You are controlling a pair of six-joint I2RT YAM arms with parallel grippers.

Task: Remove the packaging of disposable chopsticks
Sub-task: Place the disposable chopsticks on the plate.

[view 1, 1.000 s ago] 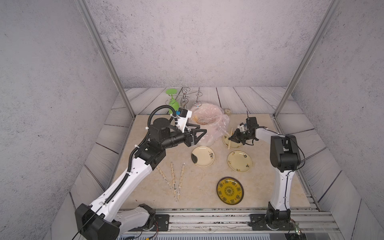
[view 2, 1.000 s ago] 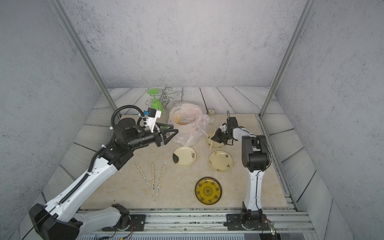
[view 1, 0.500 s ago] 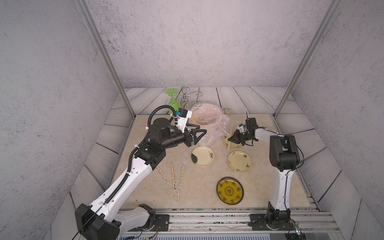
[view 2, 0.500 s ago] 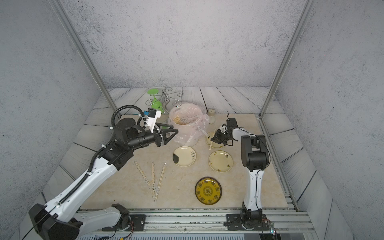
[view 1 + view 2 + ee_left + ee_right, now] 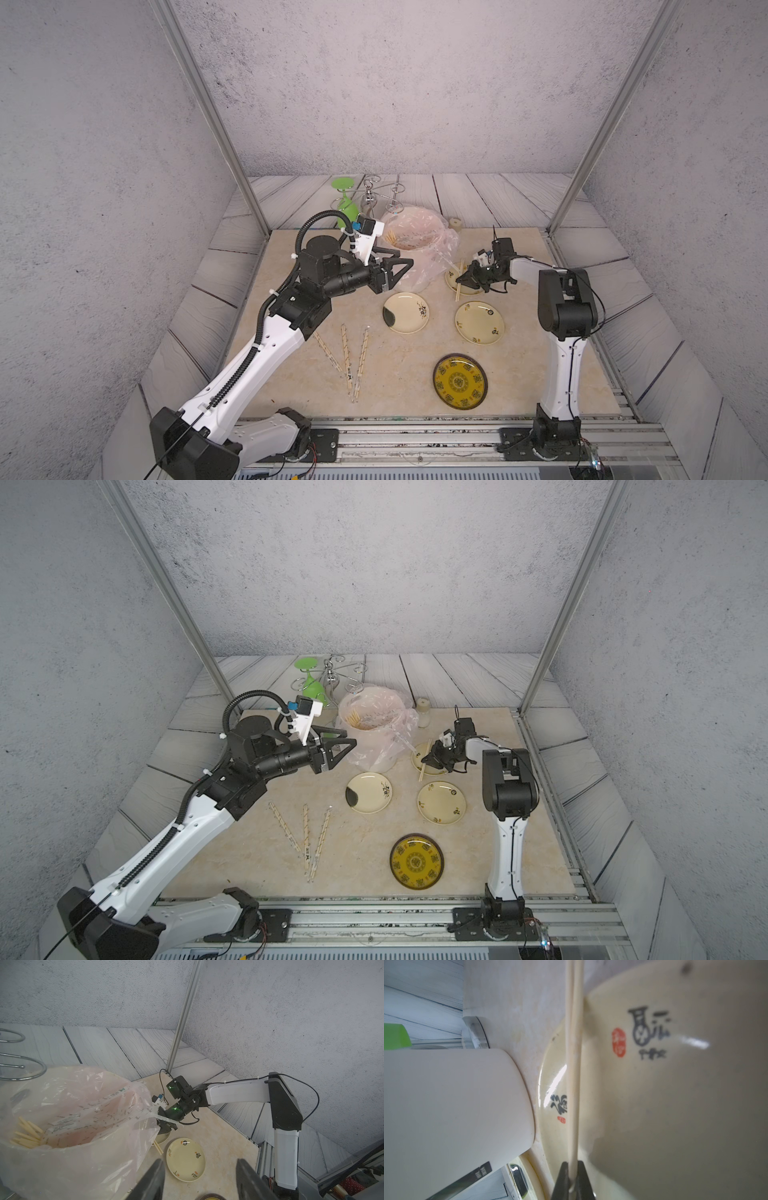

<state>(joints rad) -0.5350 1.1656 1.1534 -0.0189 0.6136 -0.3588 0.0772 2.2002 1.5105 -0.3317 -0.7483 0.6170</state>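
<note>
And the left end effector (image 5: 402,257) hangs at ten o'clock over the counter (image 5: 399,374), jaws wide, nothing in them, pointed at the pinkish bag (image 5: 72,1105) at twelve. Down at seven o'clock, three pairs lie fanned in their packaging (image 5: 347,357), nobody on them. Inside the bag there's a jumble of bare sticks (image 5: 27,1136), too tangled to count, plus several printed sleeves (image 5: 68,1120). Four plates in all: three cream (image 5: 405,312), and one dark yellow (image 5: 460,381) at five. Over at two o'clock the right end effector (image 5: 466,279) is clamped tight on one bare pair of disposable chopsticks (image 5: 573,1076), angled across the far cream plate (image 5: 450,279), free end poking toward six. Best play, I'd say: lower that pair flat onto the plate before letting go, so neither stick rolls off the rim.
</note>
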